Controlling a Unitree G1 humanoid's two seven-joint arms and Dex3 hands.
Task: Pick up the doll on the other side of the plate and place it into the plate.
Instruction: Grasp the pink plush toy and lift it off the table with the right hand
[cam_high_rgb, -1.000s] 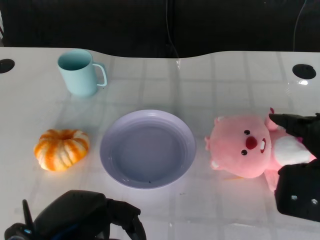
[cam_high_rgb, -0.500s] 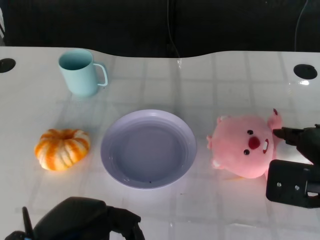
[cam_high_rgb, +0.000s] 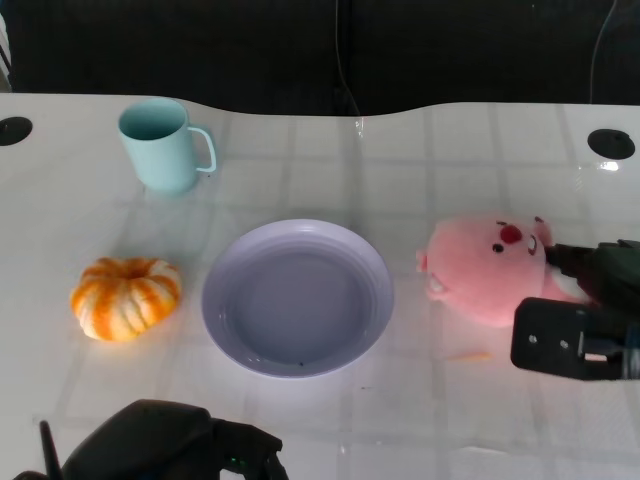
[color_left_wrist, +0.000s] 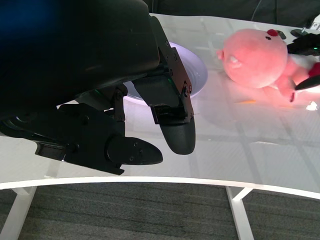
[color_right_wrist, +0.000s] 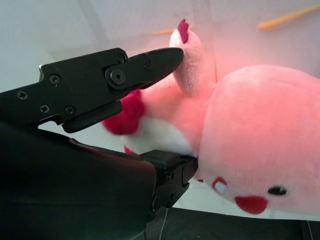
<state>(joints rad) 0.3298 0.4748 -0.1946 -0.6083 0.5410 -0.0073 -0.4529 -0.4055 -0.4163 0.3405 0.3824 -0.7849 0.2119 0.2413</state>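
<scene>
Glossy white table (cam_high_rgb: 420, 160), black backdrop behind, grey carpet (color_left_wrist: 125, 210) below.

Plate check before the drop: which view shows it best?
The head view: the whole plate shows, with nothing in it. The left wrist view shows only a sliver behind the left hand. The right wrist view shows none.

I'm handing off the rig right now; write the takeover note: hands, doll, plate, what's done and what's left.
Right robot hand: fingers around the pink doll's body, not gripping it yet.
Left robot hand: near the table's front edge, holding nothing.
Doll: tipped on its side on the table, right of the plate, apart from it.
Purple plate: mid-table, nothing in it.
Done: the reach to the doll. Left: grip and lift the doll, carry it over the plate, release.
</scene>
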